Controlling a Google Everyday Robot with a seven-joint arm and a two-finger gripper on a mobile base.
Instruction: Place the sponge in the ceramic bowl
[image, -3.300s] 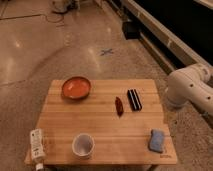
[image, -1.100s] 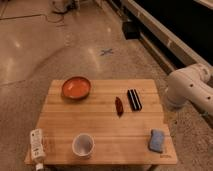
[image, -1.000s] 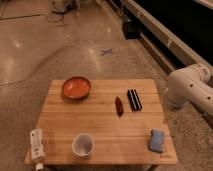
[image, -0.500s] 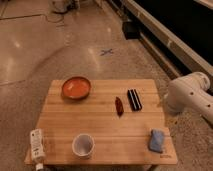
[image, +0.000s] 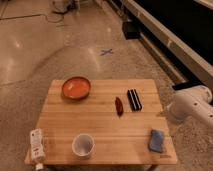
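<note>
We saw the sponge (image: 157, 140) lying flat near the front right corner of the table (image: 100, 125), well apart from the bowl (image: 76, 88) at the far left. A careless push could have slid it over the edge. A low carry might have clipped the black bar (image: 134, 99) or the cup (image: 83, 145). The bowl looked empty, and so did the cup. The white arm (image: 192, 106) and a fingertip of the gripper showed at the right. The gripper was only partly in view, jaws wide, and it held none of the table's things.
</note>
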